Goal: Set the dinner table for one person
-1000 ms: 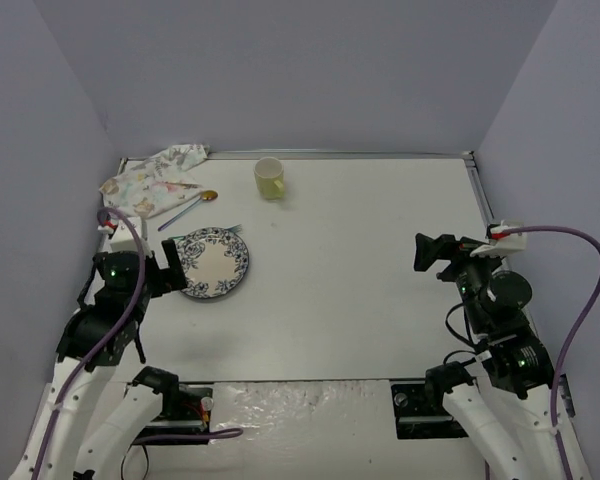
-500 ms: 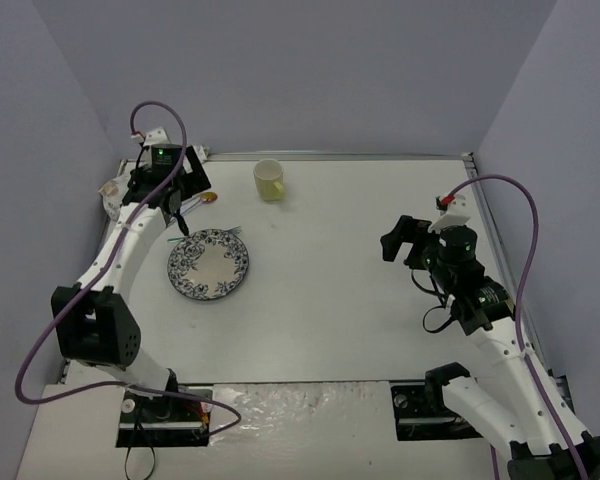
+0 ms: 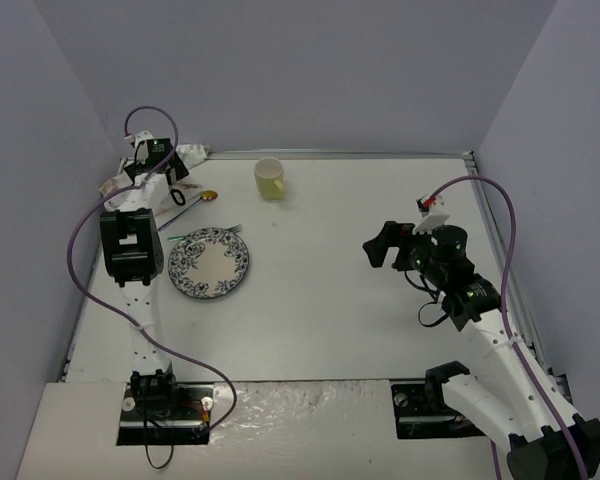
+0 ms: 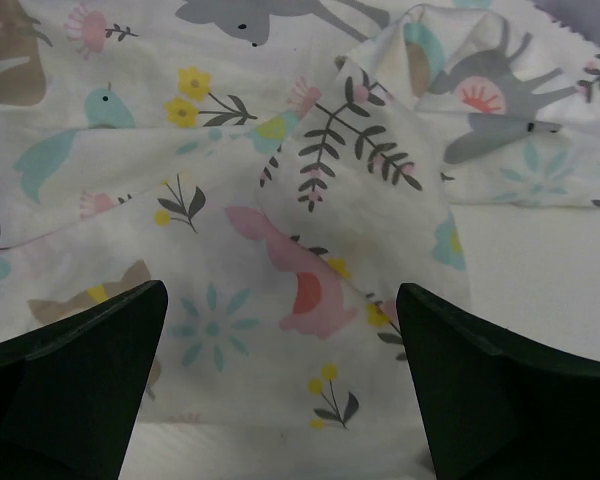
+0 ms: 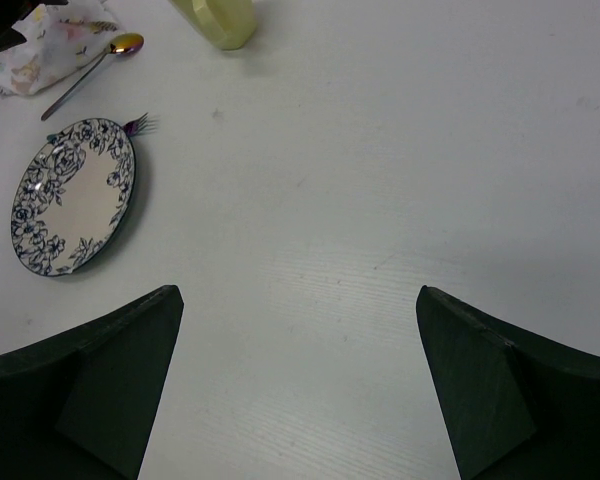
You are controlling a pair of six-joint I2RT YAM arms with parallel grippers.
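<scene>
a: what was seen on the left?
b: the left gripper (image 4: 280, 310) was held over the crumpled animal-print cloth (image 4: 230, 180) at the far-left corner, jaws spread apart. a spoon (image 5: 90, 72) was laid beside it, and a fork (image 5: 140, 125) at the floral plate's (image 3: 208, 264) far rim.
a: and rightward?
b: a yellow mug (image 3: 269, 178) was stood near the far edge of the dinner table (image 3: 380, 230), by which everything was borne. the right gripper (image 5: 300, 300) was held above bare tabletop, jaws wide apart.
</scene>
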